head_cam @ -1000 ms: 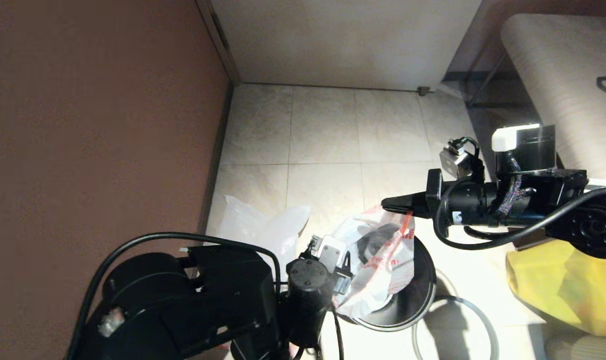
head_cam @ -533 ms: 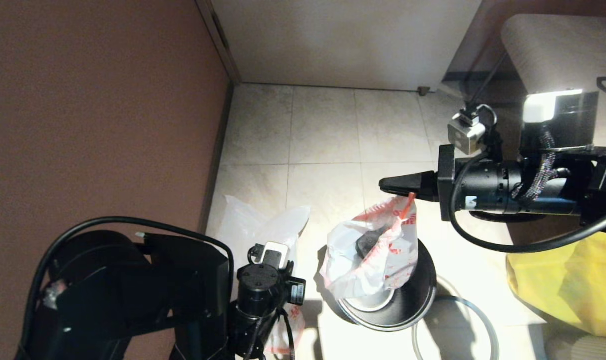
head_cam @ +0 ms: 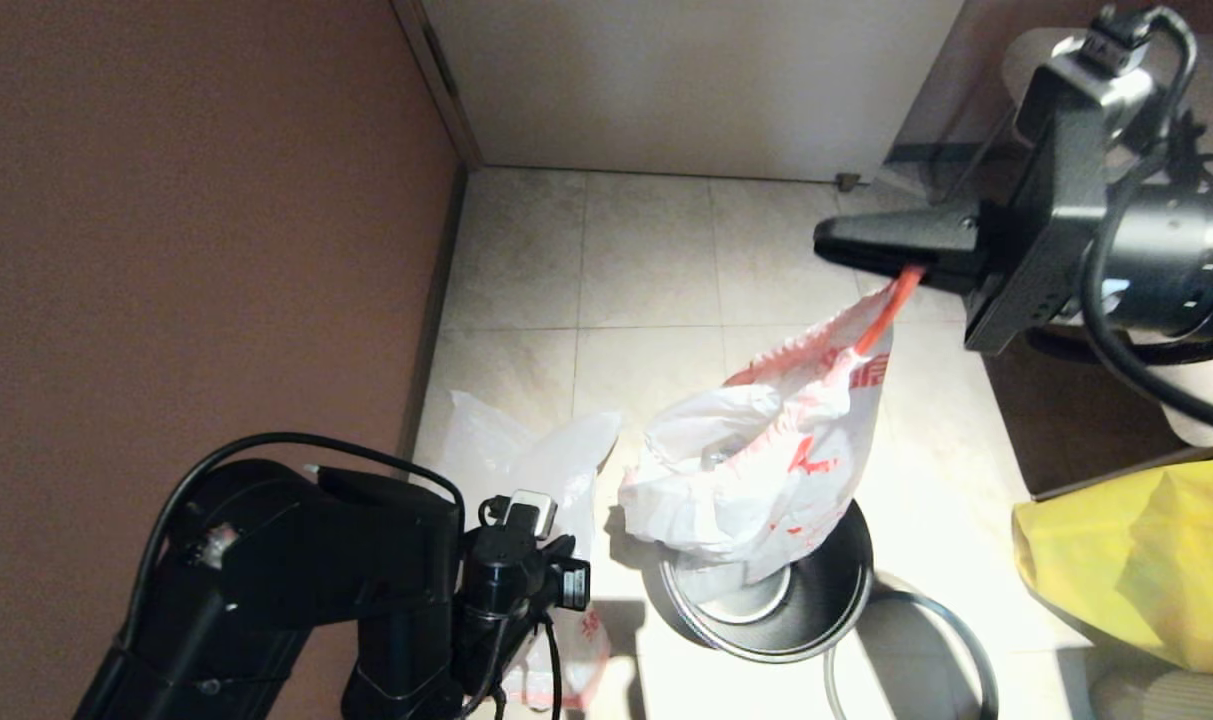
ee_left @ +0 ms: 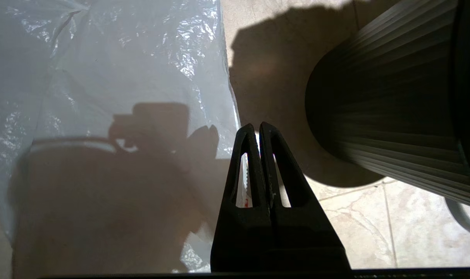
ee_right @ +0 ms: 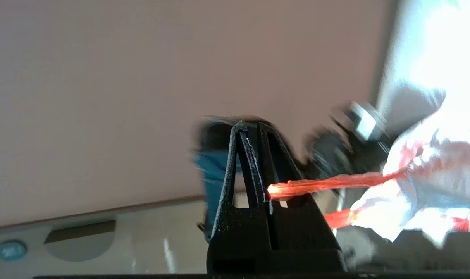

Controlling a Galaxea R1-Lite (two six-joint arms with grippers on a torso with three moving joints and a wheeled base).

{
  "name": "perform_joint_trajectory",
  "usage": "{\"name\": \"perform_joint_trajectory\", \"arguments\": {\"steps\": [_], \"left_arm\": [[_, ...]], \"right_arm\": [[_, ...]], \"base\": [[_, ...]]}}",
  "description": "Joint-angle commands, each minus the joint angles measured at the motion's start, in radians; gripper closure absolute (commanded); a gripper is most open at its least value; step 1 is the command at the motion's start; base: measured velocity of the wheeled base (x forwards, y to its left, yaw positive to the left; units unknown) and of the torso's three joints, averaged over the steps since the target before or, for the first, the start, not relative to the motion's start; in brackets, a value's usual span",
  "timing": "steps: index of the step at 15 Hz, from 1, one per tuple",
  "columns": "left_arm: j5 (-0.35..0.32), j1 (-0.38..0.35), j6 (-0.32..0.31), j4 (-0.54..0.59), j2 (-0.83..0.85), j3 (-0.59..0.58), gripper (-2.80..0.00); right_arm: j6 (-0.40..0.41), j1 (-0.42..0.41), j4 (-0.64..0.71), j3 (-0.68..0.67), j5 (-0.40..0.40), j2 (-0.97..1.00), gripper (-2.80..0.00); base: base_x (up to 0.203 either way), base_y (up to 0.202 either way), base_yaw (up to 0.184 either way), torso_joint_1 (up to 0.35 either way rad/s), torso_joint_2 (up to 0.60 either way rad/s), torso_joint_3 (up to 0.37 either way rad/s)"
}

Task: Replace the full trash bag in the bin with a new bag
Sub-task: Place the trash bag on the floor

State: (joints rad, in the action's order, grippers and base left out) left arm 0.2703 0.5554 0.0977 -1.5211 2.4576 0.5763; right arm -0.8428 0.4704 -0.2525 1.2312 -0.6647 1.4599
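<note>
Bulging translucent white full trash bag, centre frame, hangs by its red drawstring from the clamped right pincer, half out of the black round bin; next, clear the rim; left pincer closed, empty.

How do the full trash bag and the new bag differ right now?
The full trash bag bulges and hangs by its red drawstring from the shut right end effector, its bottom over the bin; the new bag lies limp on the floor, by the shut left end effector. Both are translucent white plastic with red print.
</note>
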Motion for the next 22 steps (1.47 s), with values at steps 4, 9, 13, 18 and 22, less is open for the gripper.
{"name": "perform_joint_trajectory", "arguments": {"steps": [4, 9, 13, 18, 22], "left_arm": [[0.0, 0.012, -0.004, -0.009, 0.043, 0.03, 0.0], [0.0, 0.017, -0.004, -0.009, 0.043, 0.042, 0.0], [0.0, 0.009, -0.004, -0.009, 0.041, 0.071, 0.0], [0.001, 0.001, -0.004, -0.009, 0.052, 0.083, 0.0], [0.0, -0.006, -0.004, -0.009, 0.053, 0.085, 0.0]], "right_arm": [[0.047, -0.024, 0.168, 0.294, 0.003, -0.065, 0.0], [0.244, -0.069, 0.509, 0.74, 0.185, -0.004, 0.0], [0.489, -0.095, 0.551, 0.753, 0.554, 0.012, 0.0], [0.505, -0.131, 0.401, 0.751, 0.635, 0.019, 0.0], [0.464, -0.253, 0.362, 0.621, 0.741, 0.068, 0.0]], "base": [[0.0, 0.0, 0.0, 0.0, 0.0, 0.0], [0.0, 0.0, 0.0, 0.0, 0.0, 0.0], [0.0, 0.0, 0.0, 0.0, 0.0, 0.0], [0.0, 0.0, 0.0, 0.0, 0.0, 0.0], [0.0, 0.0, 0.0, 0.0, 0.0, 0.0]]}}
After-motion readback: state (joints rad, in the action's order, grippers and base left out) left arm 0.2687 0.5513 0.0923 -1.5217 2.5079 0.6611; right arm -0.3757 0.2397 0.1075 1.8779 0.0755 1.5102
